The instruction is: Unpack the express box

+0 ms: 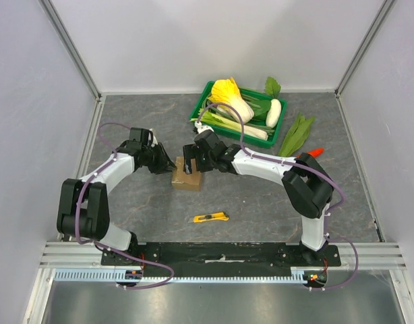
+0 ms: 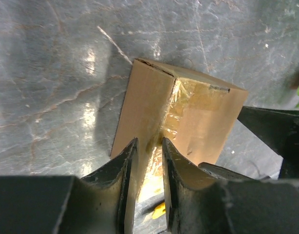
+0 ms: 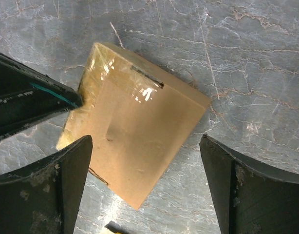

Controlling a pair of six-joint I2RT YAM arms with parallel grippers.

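Note:
The express box (image 1: pixel 187 178) is a small brown cardboard box with clear tape, lying on the grey table between both arms. My left gripper (image 1: pixel 168 164) reaches it from the left. In the left wrist view its fingers (image 2: pixel 126 168) stand narrowly apart with the taped edge of the box (image 2: pixel 208 117) visible between them. My right gripper (image 1: pixel 190 162) hovers over the box from the right. In the right wrist view the right gripper (image 3: pixel 144 141) is wide open above the box (image 3: pixel 140 126), touching nothing. The left gripper's black finger (image 3: pixel 28 105) meets the box's left taped corner.
A yellow utility knife (image 1: pixel 211 217) lies on the table in front of the box. A green crate (image 1: pixel 205 94) of vegetables stands at the back. Loose green leaves (image 1: pixel 296 135) and a small red thing (image 1: pixel 316 152) lie to its right. Walls enclose three sides.

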